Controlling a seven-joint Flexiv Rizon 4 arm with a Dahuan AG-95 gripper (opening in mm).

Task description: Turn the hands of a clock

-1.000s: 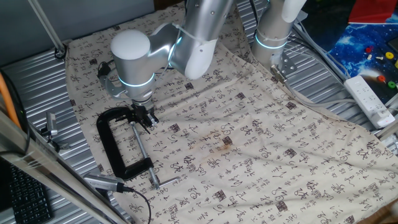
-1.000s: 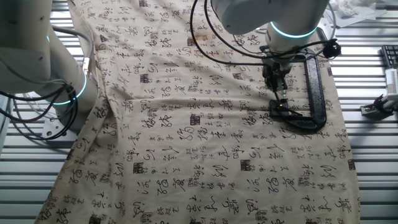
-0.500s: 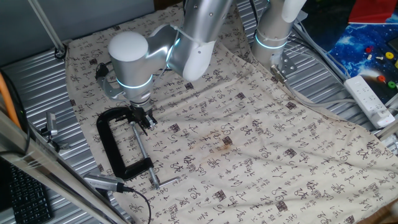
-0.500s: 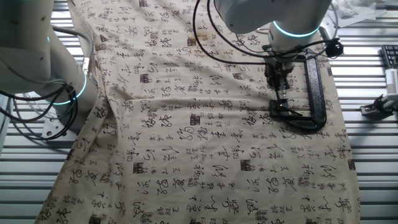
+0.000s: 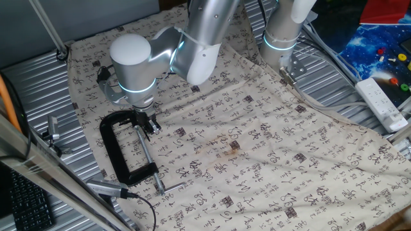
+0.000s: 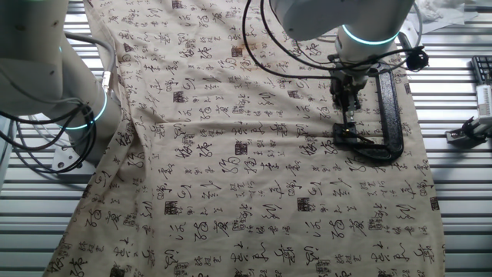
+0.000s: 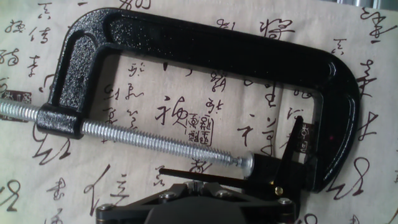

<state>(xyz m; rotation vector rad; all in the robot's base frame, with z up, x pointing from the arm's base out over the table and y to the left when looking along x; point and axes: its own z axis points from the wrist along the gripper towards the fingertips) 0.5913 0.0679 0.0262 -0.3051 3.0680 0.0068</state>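
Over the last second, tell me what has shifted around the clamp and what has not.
The arm's wrist drifted a little: toward the left in one fixed view, toward the right in the other, carrying the tool slightly with it over the clamp's jaw. Nothing was taken hold of or let go that the fixed views show. The black C-clamp, its silver screw and the printed cloth stayed where they were.

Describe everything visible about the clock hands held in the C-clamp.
The hands are two very thin black needles joined at a small brass-coloured pivot, seen clearly only in the hand view. One points up and slightly right, the other runs left, nearly level. They sit in the jaw of the black C-clamp, beside the tip of its silver screw, above the printed cloth. The gripper sits right at them; whether it touches them cannot be told.
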